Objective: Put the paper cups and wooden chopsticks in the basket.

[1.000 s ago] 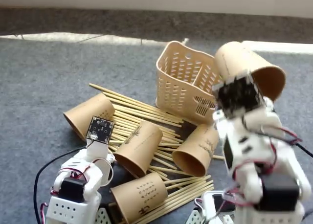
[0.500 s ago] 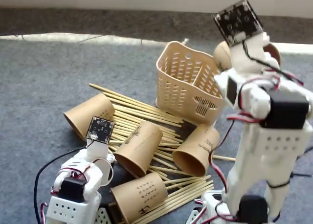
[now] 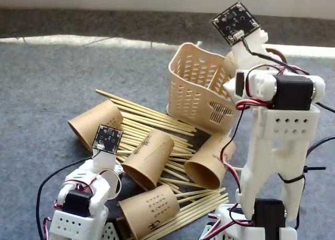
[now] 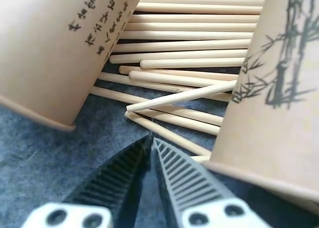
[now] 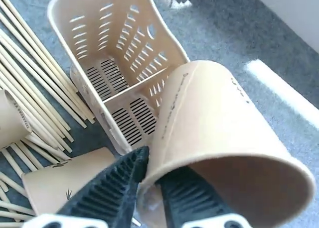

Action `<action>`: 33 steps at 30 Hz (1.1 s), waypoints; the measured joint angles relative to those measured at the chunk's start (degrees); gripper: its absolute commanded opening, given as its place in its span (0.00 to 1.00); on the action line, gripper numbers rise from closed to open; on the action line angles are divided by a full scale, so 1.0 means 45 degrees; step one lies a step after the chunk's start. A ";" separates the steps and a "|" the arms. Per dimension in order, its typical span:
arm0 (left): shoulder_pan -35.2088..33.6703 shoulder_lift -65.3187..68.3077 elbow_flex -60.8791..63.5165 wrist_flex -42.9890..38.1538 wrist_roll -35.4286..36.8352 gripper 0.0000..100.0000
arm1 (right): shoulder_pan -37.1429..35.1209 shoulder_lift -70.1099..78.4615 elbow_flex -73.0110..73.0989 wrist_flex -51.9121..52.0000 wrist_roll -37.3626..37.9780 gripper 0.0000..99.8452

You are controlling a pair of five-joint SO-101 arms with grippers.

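Paper cup (image 5: pixel 214 123) pinched by my right end effector (image 5: pixel 149 171), basket (image 5: pixel 144 44) just beyond; overhead, arm hides most of the cup. Left end effector (image 4: pixel 152 141) closed, empty.

You have four brown paper cups (image 3: pixel 148 159) lying on their sides mid-tabletop, across a loose spread of pale wooden chopsticks (image 3: pixel 152 126). The beige slotted basket (image 3: pixel 191 88), split by a divider, stands just beyond them toward the far edge. A fifth cup (image 5: pixel 219 138) hangs tilted at its rim, lip pinched by the right hand (image 5: pixel 154 166).
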 measured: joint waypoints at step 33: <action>0.0000 0.0000 0.0000 0.0000 0.0000 0.02 | -0.0332 -0.3536 0.4610 0.0000 0.2422 0.01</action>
